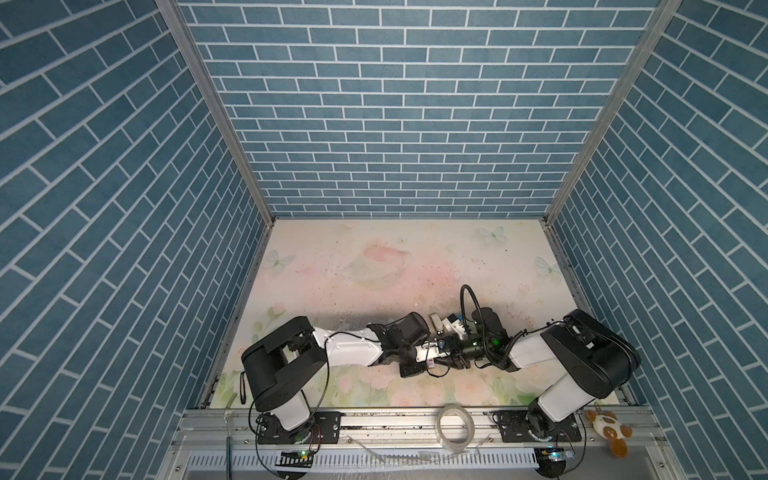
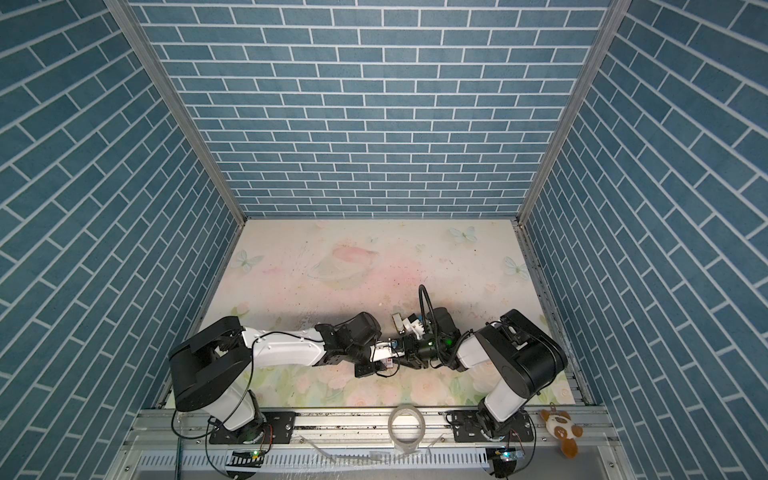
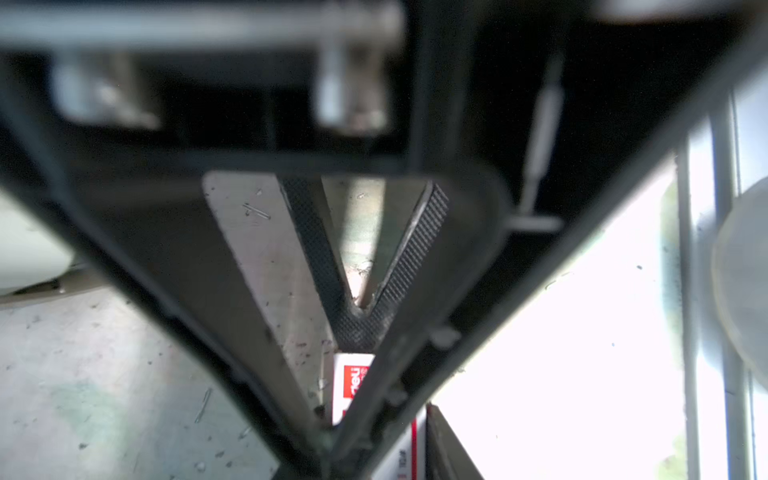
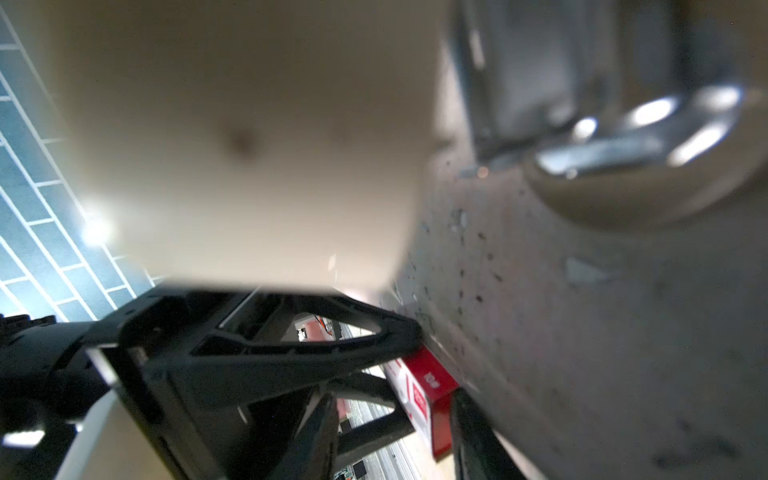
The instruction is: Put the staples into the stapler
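So I'm at the get-the-staples-out stage, nowhere near the actual loading. Both my arms meet mid-desk (image 1: 374,266), left one in from 9 o'clock, right one from 3. My right tool (image 1: 448,362) looks clamped on the little white-and-red staple box (image 4: 428,374), a finger on either side of it and the box tipped with a corner down by the desk. My left tool (image 3: 361,309) points its tips right at the end of that box. Its ribbed pads (image 3: 316,253) are partway open, clearly apart at the tips, and honestly I can't tell if anything's in there. As for the staples, no strip shows anywhere, so my guess is they're inside the box. The pale-and-metal thing I take for the stapler (image 1: 435,322) sits just past the tools, about 12 o'clock from the box, and neither tool is on it. It's too small to say if it's flipped open. Next move, I reckon: keep the box steady with the right, get the left tips onto a strip end and slide it out straight, since those thin strips slip or snap easily. Then over to the stapler.
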